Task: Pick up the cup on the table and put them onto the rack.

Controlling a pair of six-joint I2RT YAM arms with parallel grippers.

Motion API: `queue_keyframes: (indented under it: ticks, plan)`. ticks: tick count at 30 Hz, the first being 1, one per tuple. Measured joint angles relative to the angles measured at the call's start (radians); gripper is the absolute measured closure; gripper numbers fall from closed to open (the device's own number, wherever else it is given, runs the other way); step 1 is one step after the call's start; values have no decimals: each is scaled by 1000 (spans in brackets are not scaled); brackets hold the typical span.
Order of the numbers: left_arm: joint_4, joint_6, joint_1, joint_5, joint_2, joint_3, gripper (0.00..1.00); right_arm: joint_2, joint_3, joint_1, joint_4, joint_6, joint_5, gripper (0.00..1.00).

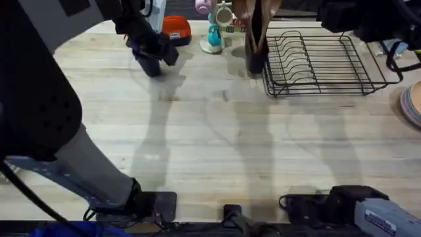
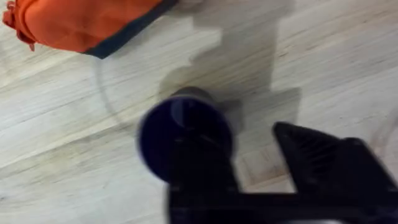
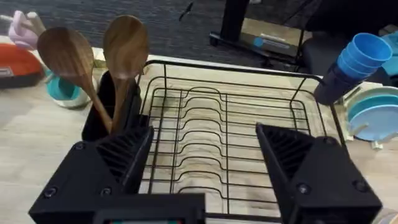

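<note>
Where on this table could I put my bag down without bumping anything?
The wide bare stretch of table between the arm bases and the rack is free. The far edge is crowded: cup in the left tool, orange item, mugs, utensil holder.

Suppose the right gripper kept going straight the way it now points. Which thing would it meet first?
Most likely the rack: the right gripper, jaws open, points at its wire slots, nothing between. Depth is unclear, so how soon is uncertain.
</note>
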Motion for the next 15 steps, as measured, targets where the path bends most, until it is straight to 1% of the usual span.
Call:
queue_keyframes:
  ticks: [3, 4, 5, 7, 12, 15]
  plan:
    - [0, 1, 0, 0, 0, 0, 849, 0, 0, 0, 0, 0, 0, 5]
    - [1, 3, 0, -3, 0, 0, 914, 0, 0, 0, 0, 0, 0, 5]
    - [7, 6, 0, -9, -1, 1, 943, 0, 0, 0, 0, 0, 0, 5]
    - [8, 6, 2, -7, -2, 8, 958, 0, 0, 0, 0, 0, 0, 5]
    - [-1, 6, 2, -7, -2, 10, 958, 0, 0, 0, 0, 0, 0, 5]
    - [-67, 6, 0, -7, -1, 35, 960, 0, 0, 0, 0, 0, 0, 5]
